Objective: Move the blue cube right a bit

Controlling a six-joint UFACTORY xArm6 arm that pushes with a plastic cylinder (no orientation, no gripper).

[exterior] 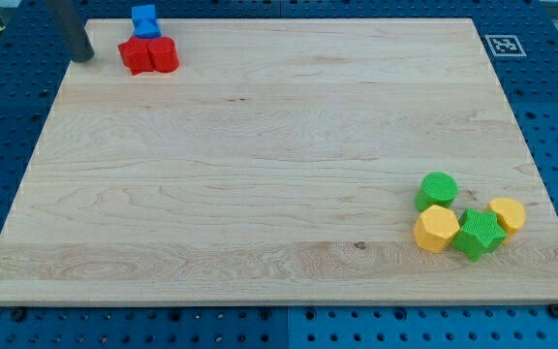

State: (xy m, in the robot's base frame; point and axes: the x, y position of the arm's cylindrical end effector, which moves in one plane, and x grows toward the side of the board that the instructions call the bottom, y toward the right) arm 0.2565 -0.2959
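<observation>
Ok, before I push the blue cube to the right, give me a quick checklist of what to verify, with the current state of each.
1. My tip is on the view's left of the blue cube: ok.
2. Tip is level with the cube for a rightward push: not ok, it sits lower in the view, nearer the row of the red blocks.
3. Tip is clear of every block: ok, a gap shows between it and the red blocks.
4. Board to the view's right of the cube is free: ok.
5. Cube is separate from the red blocks: ok, another blue block is between them.
6. Green and yellow blocks are out of the way: ok, at the view's bottom right.
</observation>
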